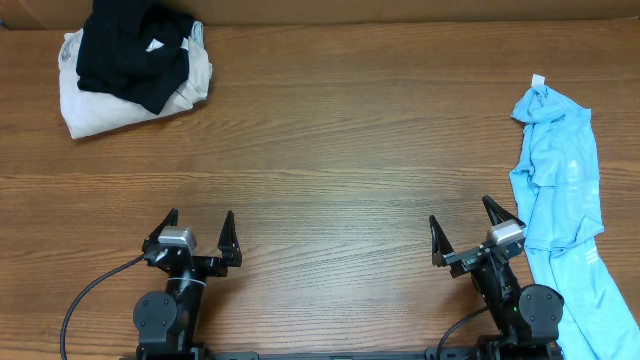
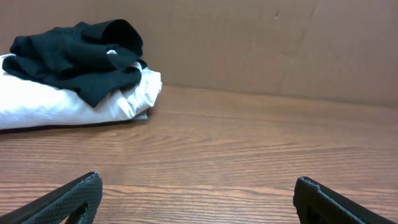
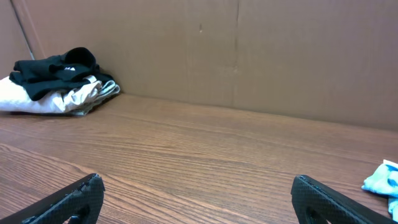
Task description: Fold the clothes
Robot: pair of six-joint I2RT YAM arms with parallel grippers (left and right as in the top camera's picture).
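Note:
The light sky-blue T-shirt (image 1: 562, 190) lies crumpled in a long strip along the table's right edge, its white neck tag at the far end. A corner of it shows at the right edge of the right wrist view (image 3: 382, 180). My right gripper (image 1: 463, 228) is open and empty, just left of the shirt near the front edge. My left gripper (image 1: 200, 230) is open and empty at the front left, far from the shirt. Both wrist views show the jaws (image 2: 196, 186) (image 3: 196, 186) wide apart over bare wood.
A black garment (image 1: 135, 45) lies on top of a cream-white garment (image 1: 95, 105) at the far left corner; both also show in the left wrist view (image 2: 81, 53). A brown cardboard wall (image 3: 249, 50) stands behind the wooden table (image 1: 340, 150).

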